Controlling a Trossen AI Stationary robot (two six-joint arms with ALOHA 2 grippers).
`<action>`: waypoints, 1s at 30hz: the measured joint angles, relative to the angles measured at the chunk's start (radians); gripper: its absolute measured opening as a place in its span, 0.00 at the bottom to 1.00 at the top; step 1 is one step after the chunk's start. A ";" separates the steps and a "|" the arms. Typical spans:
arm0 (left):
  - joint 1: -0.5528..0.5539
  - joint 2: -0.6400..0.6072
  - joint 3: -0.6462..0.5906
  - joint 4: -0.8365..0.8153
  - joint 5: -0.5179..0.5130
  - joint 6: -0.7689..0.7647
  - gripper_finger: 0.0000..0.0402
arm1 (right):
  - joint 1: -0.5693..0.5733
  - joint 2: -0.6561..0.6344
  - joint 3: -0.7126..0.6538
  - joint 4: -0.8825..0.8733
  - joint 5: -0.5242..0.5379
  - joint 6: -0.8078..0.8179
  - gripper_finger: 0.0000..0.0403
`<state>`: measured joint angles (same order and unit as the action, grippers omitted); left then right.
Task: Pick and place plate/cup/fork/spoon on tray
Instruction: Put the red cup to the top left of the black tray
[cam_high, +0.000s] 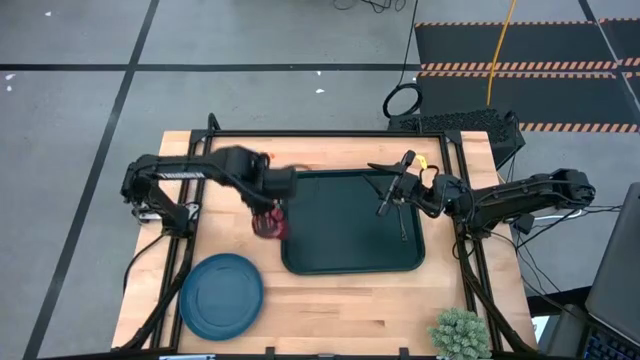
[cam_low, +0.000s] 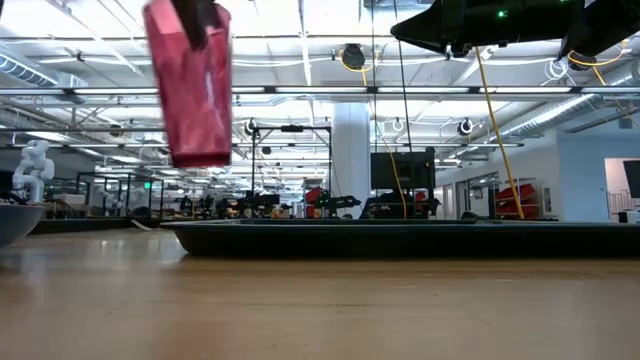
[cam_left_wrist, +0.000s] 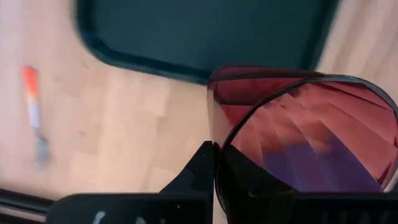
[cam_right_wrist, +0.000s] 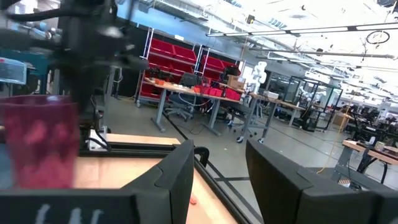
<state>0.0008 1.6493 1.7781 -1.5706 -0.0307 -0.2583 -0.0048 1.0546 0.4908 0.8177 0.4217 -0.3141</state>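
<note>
**Cup aloft at the tray's left edge**

From my station I see the left gripper (cam_high: 268, 216) with its fingers (cam_left_wrist: 202, 171) clamped on the rim of the cup (cam_low: 190, 85). The cup hangs upright, clear of the desk (cam_high: 330, 310); in the high view it sits just off the tray's (cam_high: 350, 250) 9 o'clock edge, on the line where lip meets wood. The low view shows plain air under its base.

The right gripper (cam_high: 392, 190) hovers above the tray's 1 o'clock area, fingers (cam_right_wrist: 180, 174) parted with a gap between them, nothing held.

The plate (cam_high: 221, 293) rests flat on the desk toward 7 o'clock of the tray, well apart from it. The fork (cam_left_wrist: 34, 118) shows in the left wrist view, lying on bare wood near a rounded tray corner, apart from the lip. A thin dark piece lies on the tray's right side under the right arm; I cannot tell whether it is the spoon.
</note>
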 joint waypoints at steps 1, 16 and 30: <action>0.023 0.000 0.012 0.000 -0.012 0.016 0.02 | 0.000 0.000 0.000 0.000 0.000 0.000 0.35; 0.368 0.023 0.015 0.080 0.048 0.118 0.02 | -0.001 0.000 0.000 -0.007 0.000 0.003 0.35; 0.405 0.233 0.184 0.039 0.093 0.175 0.03 | -0.021 0.000 0.000 -0.008 0.002 -0.015 0.35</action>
<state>0.4053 1.8825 1.9622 -1.5315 0.0619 -0.0830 -0.0261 1.0546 0.4908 0.8098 0.4240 -0.3294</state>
